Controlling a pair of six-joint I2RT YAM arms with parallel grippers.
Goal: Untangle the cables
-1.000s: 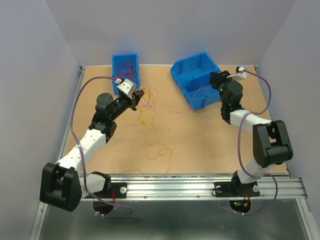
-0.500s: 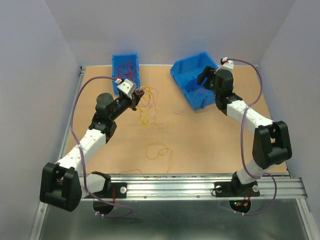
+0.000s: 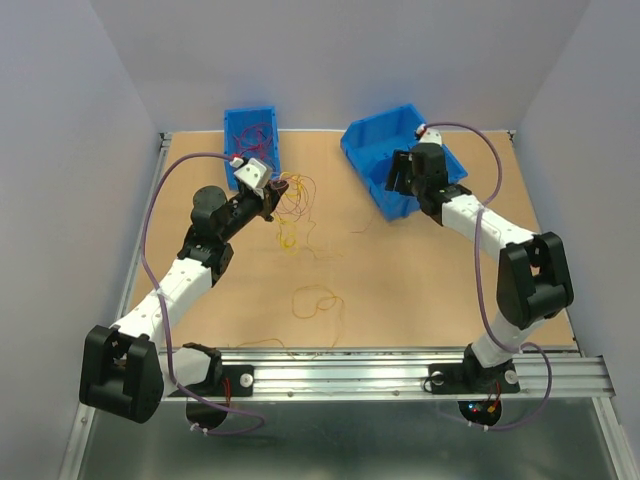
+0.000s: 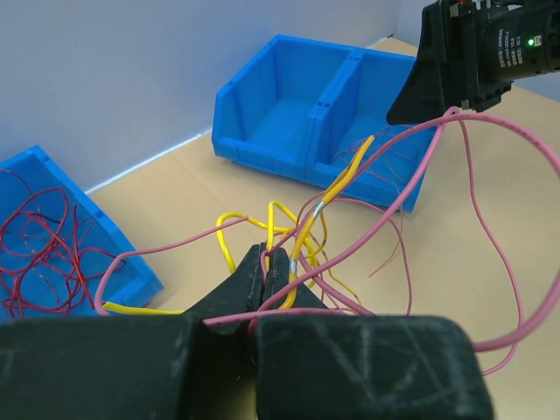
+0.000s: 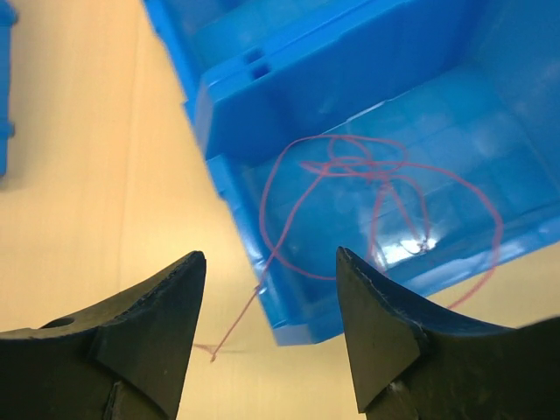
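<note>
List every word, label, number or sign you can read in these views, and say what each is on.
Nothing is legible.
Black housing on the right arm's wrist: a few lines of small white print beside a green light, too blurred to read.
Two-compartment blue bin, small blue bin, table, cables: no print visible.

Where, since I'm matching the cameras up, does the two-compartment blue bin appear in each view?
Top external: the two-compartment blue bin sits far back, right of centre.
Left wrist: the bin is in the upper middle.
Right wrist: the bin fills the upper right.
Shared landmark: its divider wall between the two compartments.
</note>
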